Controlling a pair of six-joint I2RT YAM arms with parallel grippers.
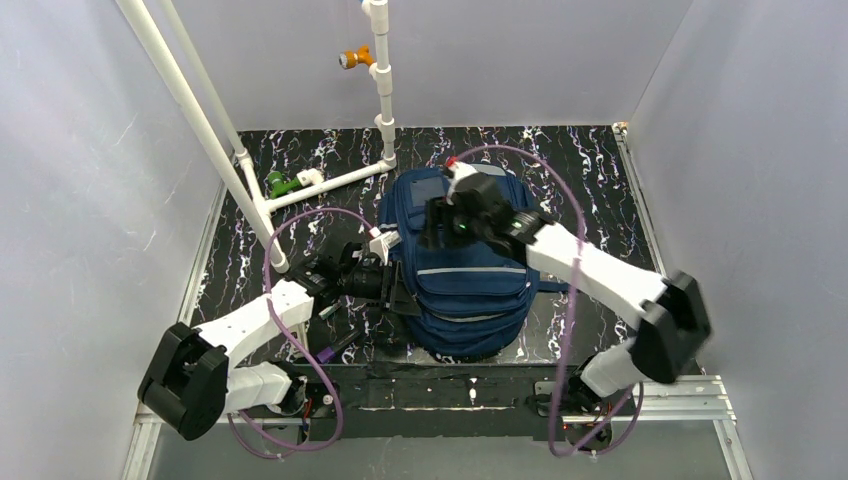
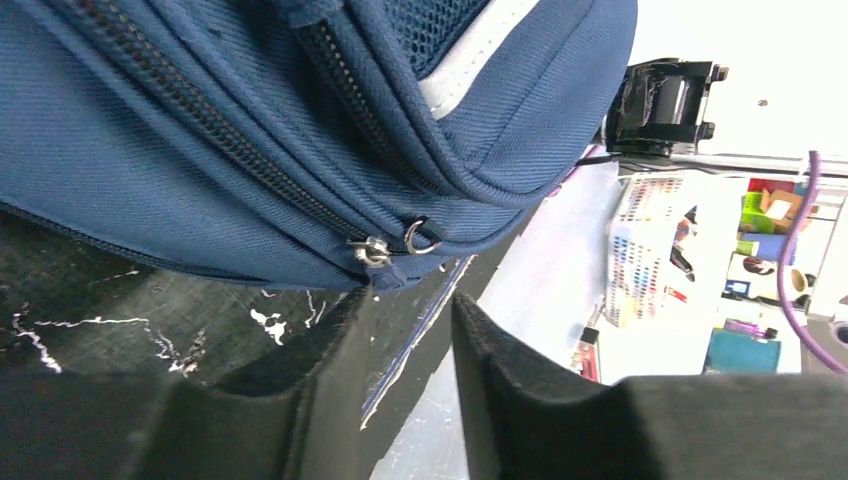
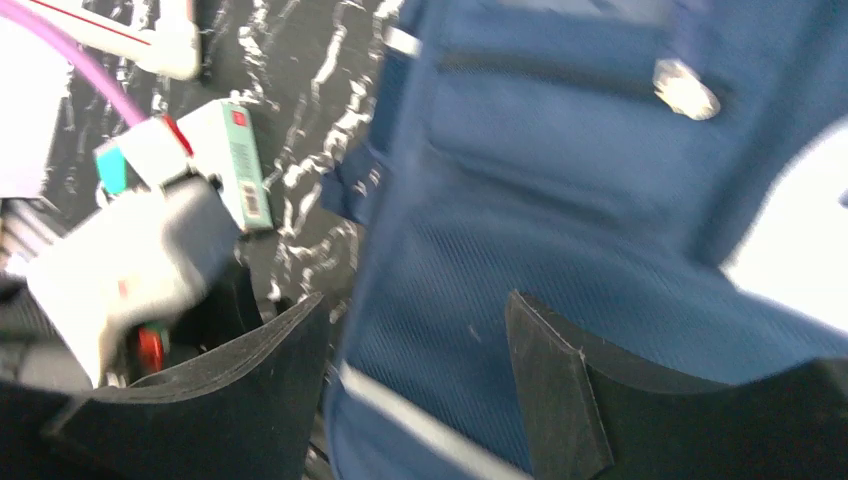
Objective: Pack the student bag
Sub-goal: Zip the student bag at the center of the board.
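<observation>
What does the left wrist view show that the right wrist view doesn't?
Only left wrist: metal zip sliders at a seam of the bag, and a white crate beyond the table edge. Only right wrist: a small white box on the table by the bag, a zip pull on a pocket, and the other arm's white wrist. Both: navy bag fabric, the black marbled table, and an open, unloaded end effector, left and right.

Student bag [image 1: 470,290]: was partly hidden beneath the right arm [image 1: 590,270] in the top view; was cut off by the upper and left edges in the left wrist view; was smeared by blur in the right wrist view. Small box [image 3: 240,160]: print was blurred, unreadable.
</observation>
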